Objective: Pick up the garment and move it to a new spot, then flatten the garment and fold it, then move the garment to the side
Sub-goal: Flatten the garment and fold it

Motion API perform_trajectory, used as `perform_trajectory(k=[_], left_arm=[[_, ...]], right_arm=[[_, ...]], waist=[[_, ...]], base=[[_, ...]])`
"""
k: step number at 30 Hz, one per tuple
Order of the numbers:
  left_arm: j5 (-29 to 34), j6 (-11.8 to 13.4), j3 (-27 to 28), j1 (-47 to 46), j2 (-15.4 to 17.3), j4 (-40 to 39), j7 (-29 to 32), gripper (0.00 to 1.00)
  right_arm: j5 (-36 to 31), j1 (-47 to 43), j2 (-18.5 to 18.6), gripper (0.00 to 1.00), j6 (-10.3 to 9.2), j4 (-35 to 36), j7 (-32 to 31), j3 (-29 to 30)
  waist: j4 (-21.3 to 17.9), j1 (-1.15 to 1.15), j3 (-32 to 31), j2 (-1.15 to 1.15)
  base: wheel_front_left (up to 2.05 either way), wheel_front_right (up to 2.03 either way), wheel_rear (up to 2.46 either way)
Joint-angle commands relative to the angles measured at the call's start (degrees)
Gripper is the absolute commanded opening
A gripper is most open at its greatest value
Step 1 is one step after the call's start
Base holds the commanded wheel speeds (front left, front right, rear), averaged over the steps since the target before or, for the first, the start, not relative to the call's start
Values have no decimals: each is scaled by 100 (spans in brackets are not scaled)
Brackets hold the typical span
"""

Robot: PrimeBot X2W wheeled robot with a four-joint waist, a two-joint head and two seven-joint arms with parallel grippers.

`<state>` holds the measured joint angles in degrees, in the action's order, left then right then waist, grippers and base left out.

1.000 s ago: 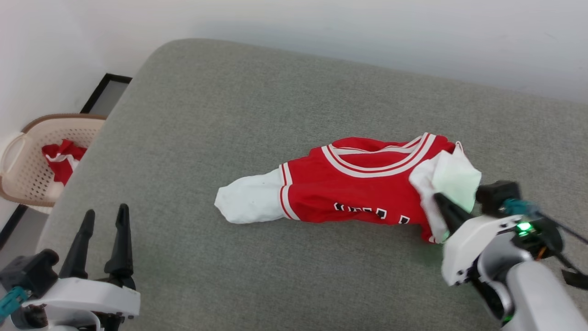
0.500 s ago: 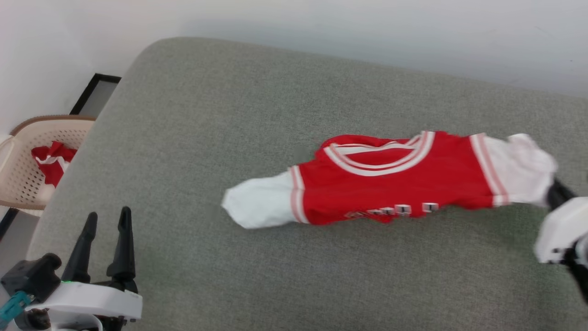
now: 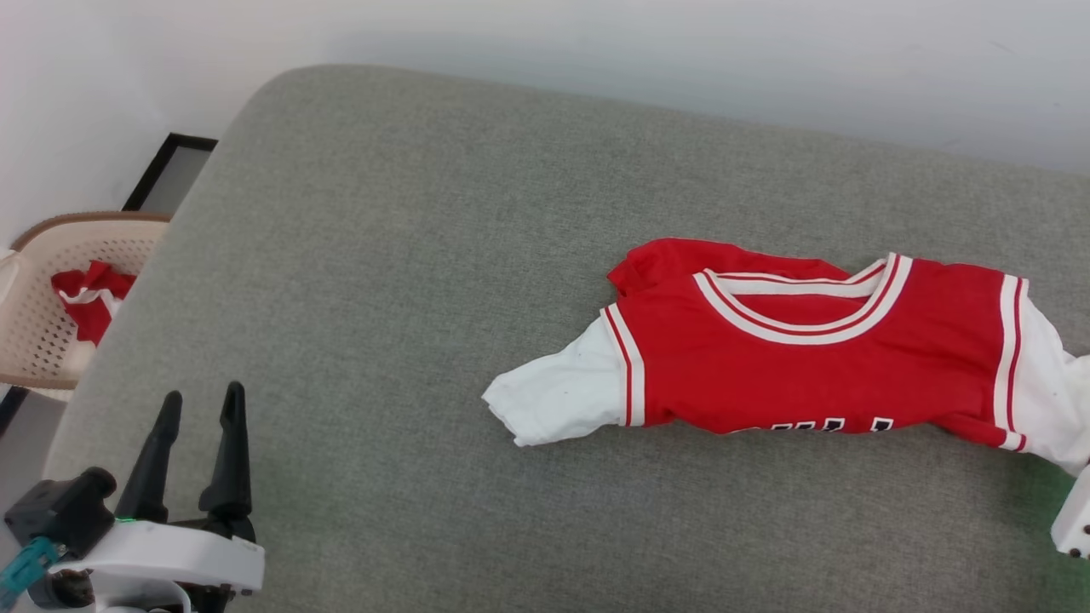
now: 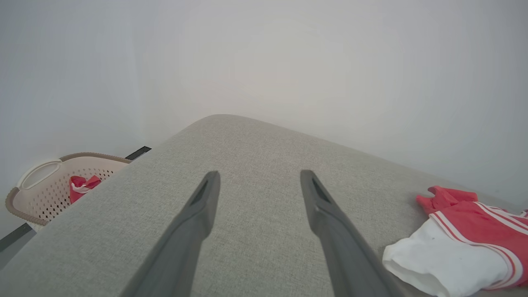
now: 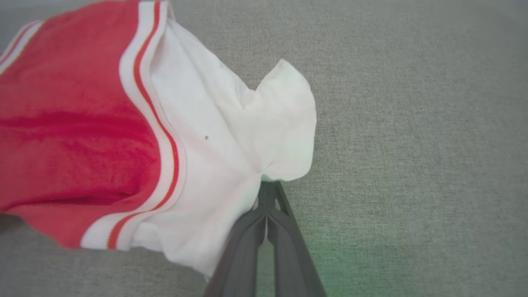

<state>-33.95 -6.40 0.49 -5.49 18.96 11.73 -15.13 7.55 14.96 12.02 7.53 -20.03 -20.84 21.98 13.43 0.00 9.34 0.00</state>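
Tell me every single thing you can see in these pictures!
garment: one, red with white sleeves and striped trim, lying on the right part of the padded surface
padded surface: one, grey, under the garment
basket: one, cream with a brown rim, on the floor at the left
small cloth: one, red with white edging, inside the basket
dark frame: one, black, low by the wall beyond the basket
wall: one, white, behind everything
left gripper: one, dark fingers, open, at the lower left, apart from the garment
right gripper: one, dark fingers, shut on the garment's white sleeve
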Motion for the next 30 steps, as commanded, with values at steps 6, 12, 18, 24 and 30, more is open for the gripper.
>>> perform_trajectory(k=[6,12,18,24,30], left_arm=[[103,-59,-11,-20,56,37,1,100],[43,-78,-119,13,217,17,20,100],[-71,-97,-221,50,457,-158,263,100],[-228,-110,-358,-101,726,-420,723,100],[-636,-107,-658,-470,1128,-617,1737,100]], right_arm=[[-34,-97,-151,100,-8,55,-90,32],[250,-243,-231,100,-8,395,-142,-120],[487,-484,-345,100,-8,924,54,-265],[559,-618,-470,100,-8,1351,481,-453],[477,-725,-674,100,-8,1767,930,-778]], waist=[[-113,0,-63,0],[-296,0,-204,0],[-554,0,-346,0],[-805,0,-402,0],[-1126,0,-408,0]], base=[[0,0,0],[0,0,0],[0,0,0],[0,0,0],[0,0,0]])
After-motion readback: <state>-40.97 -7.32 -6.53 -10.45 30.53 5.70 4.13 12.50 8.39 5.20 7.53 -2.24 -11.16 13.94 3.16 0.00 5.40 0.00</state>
